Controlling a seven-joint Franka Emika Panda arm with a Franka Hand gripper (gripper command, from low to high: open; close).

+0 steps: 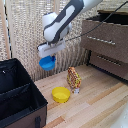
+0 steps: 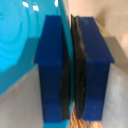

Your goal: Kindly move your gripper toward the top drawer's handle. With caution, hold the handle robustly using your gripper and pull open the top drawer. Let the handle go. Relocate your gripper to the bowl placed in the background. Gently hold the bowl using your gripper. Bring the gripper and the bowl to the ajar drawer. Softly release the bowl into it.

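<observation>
The arm is bulky and white, with rounded segments and a dark band running along its length. It ends in the gripper — a white blocky hand. Its fingers are deep blue, rectangular slabs — with dark inner pads.

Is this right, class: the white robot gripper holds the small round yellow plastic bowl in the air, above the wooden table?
Not quite. The white robot gripper holds the small round blue plastic bowl in the air; the round yellow plastic bowl sits on the wooden table. The exterior view shows this.
</observation>
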